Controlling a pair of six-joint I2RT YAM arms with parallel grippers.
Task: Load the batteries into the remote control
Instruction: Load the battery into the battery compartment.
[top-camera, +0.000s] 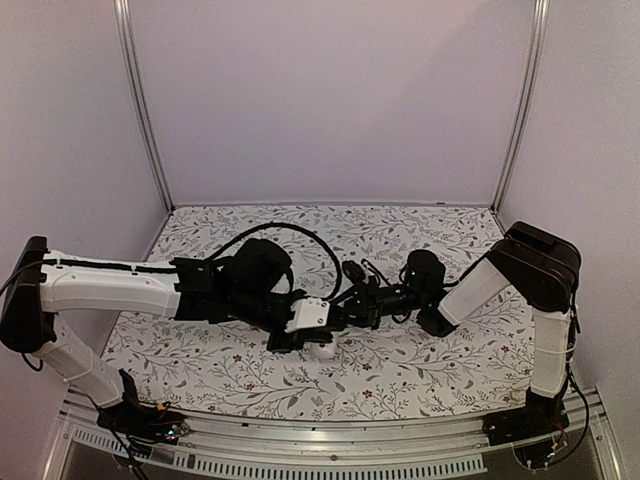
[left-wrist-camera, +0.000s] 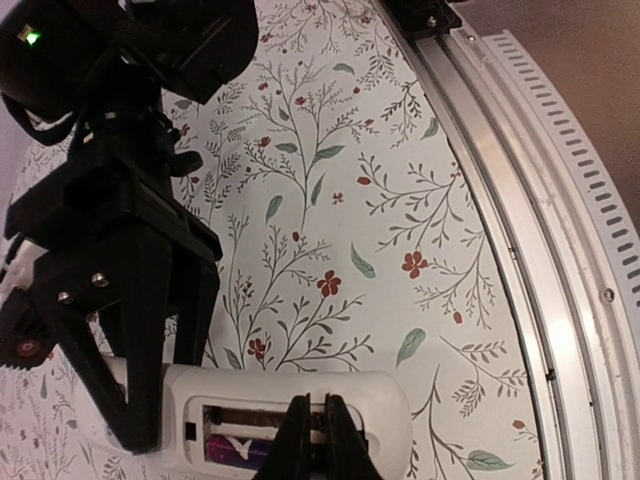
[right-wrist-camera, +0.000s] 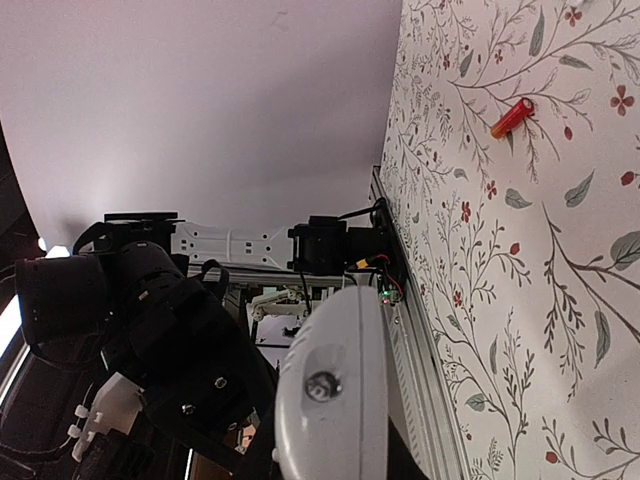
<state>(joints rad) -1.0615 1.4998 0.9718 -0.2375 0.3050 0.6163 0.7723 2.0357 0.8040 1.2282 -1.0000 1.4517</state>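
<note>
The white remote control (left-wrist-camera: 385, 400) hangs well above the flowered table with its open battery bay facing up. A dark battery (left-wrist-camera: 232, 450) with a white mark lies in the bay's near slot. My right gripper (left-wrist-camera: 160, 395) is shut on the remote's left end, one finger on each side. My left gripper (left-wrist-camera: 318, 425) is shut, and its tips reach into the bay at the middle. The right wrist view shows the remote end-on (right-wrist-camera: 340, 390). The red battery (right-wrist-camera: 512, 117) lies loose on the table. In the top view both grippers meet over the remote (top-camera: 322, 349).
The aluminium rail (left-wrist-camera: 520, 200) runs along the table's near edge, close to the remote. The left arm's black wrist (right-wrist-camera: 150, 320) crowds the right wrist view. White walls enclose the flowered table (top-camera: 420, 370).
</note>
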